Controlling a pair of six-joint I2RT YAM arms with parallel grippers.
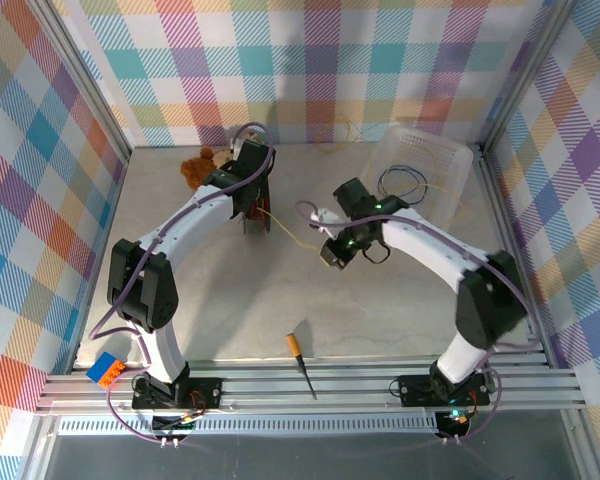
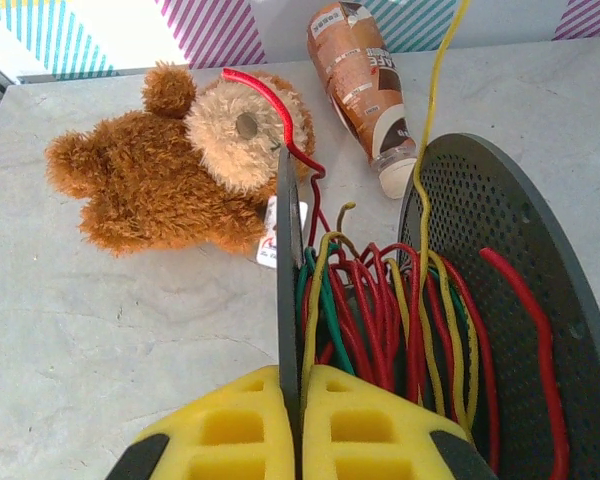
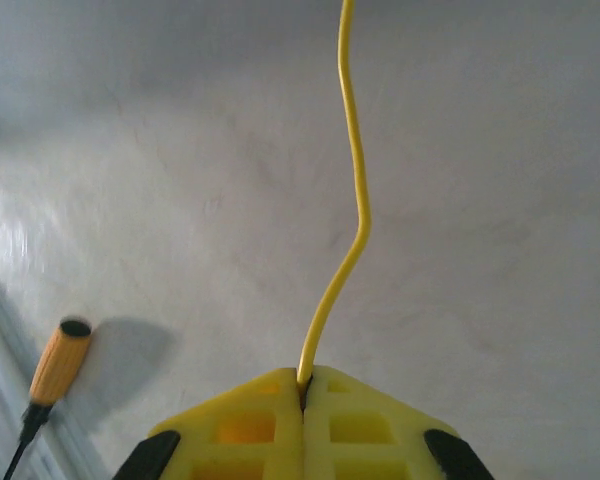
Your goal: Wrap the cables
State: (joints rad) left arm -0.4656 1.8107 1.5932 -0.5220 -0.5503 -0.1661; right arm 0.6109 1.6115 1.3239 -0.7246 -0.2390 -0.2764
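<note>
Cable (image 3: 347, 100) runs straight ahead from pinching right claw (image 3: 303, 382).

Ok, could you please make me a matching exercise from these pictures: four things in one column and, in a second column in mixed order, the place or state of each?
Things:
1. right gripper
2. screwdriver
3. teddy bear
4. clear basket

Place or state:
A. lying beside the brown bottle
B. in the far right corner of the table
C. shut on a yellow cable
D. at the near edge, about the middle

Pairs: 1-C, 2-D, 3-A, 4-B
</note>
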